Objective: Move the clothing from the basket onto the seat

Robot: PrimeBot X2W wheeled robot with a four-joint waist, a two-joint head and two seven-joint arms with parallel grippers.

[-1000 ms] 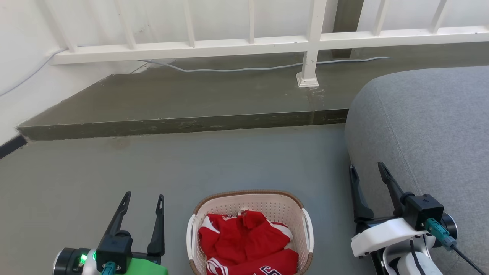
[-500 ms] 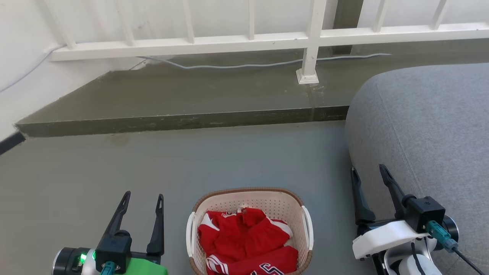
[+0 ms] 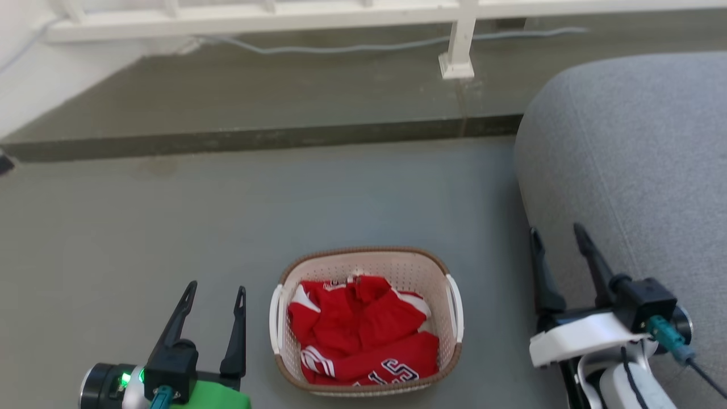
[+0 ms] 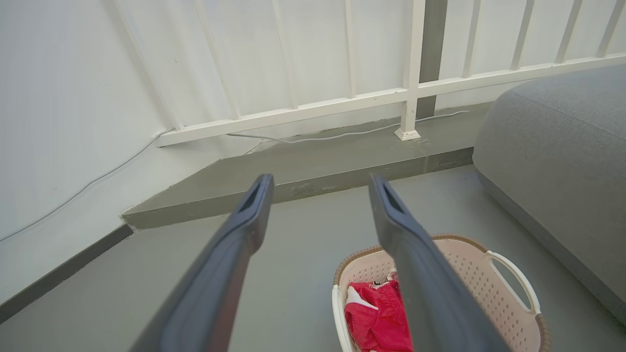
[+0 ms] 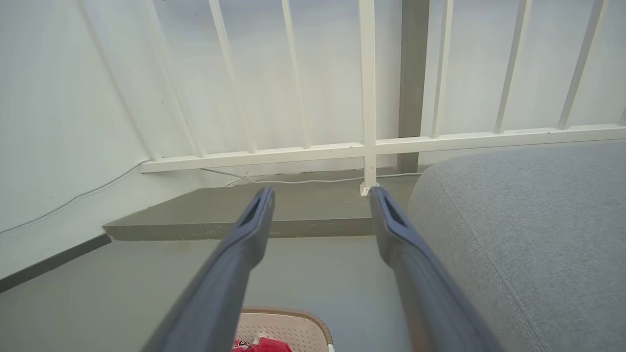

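Head camera has tipped downward since 1.0 s ago, so the whole scene sits higher in the view. Basket and seat have not shifted against one another; both arms have moved slightly lower.

Seat (image 3: 625,142): grey cushion, just right of the right gripper (image 3: 556,230); the right finger shows against its edge.
Basket (image 3: 363,250): on the floor between the two grippers, near the left gripper (image 3: 216,288) on its right side.
Clothing (image 3: 358,324): red, bunched inside the basket, clear of both sets of jaws.
Left jaws: spread wide, empty.
Right jaws: spread wide, empty.
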